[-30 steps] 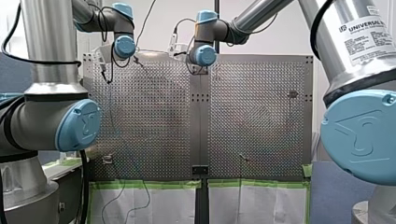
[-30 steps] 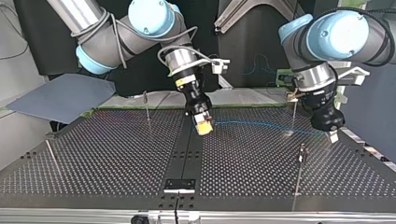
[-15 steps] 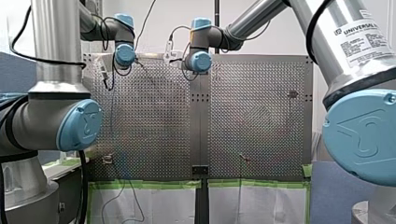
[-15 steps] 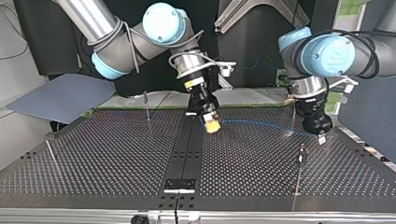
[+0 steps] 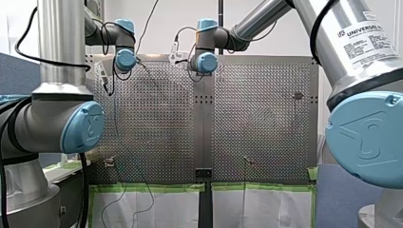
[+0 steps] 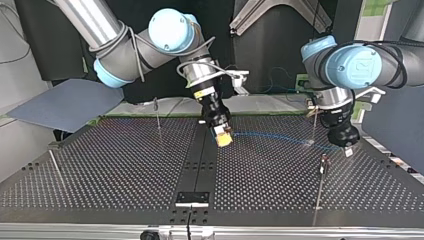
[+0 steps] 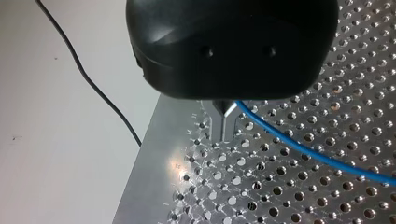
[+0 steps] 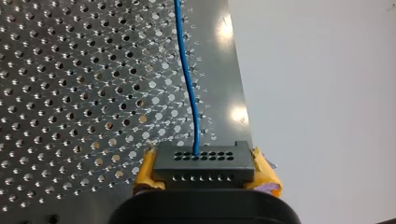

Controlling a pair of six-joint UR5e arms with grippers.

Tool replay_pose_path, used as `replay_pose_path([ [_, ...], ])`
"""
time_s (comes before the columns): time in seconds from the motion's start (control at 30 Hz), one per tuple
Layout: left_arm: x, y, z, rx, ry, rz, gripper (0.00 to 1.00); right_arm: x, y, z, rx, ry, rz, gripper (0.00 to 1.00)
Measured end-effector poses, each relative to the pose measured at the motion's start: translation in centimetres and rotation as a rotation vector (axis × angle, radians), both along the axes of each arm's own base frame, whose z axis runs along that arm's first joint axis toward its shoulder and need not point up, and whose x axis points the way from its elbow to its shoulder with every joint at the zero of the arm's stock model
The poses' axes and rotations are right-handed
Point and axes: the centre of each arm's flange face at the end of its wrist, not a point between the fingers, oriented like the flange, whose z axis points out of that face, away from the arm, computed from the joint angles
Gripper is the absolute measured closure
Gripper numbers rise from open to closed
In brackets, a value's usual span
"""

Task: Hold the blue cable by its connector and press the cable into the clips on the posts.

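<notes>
In the top view the thin blue cable (image 6: 280, 138) runs low over the perforated table (image 6: 125, 165) between my two grippers. My right gripper (image 6: 223, 139), at mid-table, is shut with its yellow pads (image 8: 145, 171) on the black connector (image 8: 203, 162); the cable (image 8: 187, 74) leaves the connector's face and runs ahead. My left gripper (image 6: 348, 148), at the view's right, is shut on the blue cable (image 7: 303, 150), which leaves its metal fingertips (image 7: 224, 110) sideways. It hovers just beyond a thin clip post (image 6: 320, 182).
Further posts stand at the back (image 6: 157, 118), at the top view's left (image 6: 55, 169) and behind my left gripper (image 6: 314, 121). A black strip (image 6: 199, 160) runs down the table's middle. A blue-grey sheet (image 6: 65, 102) lies off the back left corner.
In the top view my right gripper swung right with the connector, then came back a little and lower. My left gripper shifted slightly left, closer to the near post.
</notes>
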Motion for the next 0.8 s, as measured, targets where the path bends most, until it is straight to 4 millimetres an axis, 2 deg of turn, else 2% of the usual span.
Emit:
replay_pose_path([
  [0.27,0.3,0.1,0.1,0.006,-0.004,-0.019,1.00,-0.1,-0.5,0.4,-0.008,-0.005,0.008,1.00],
  [0.6,1.1,1.0,1.9,0.003,-0.046,-0.021,1.00,-0.2,-1.1,0.6,-0.013,-0.004,0.015,1.00],
  [0.8,1.5,1.5,1.9,0.004,-0.047,-0.029,1.00,-0.4,-1.4,0.8,-0.015,-0.005,0.012,1.00],
])
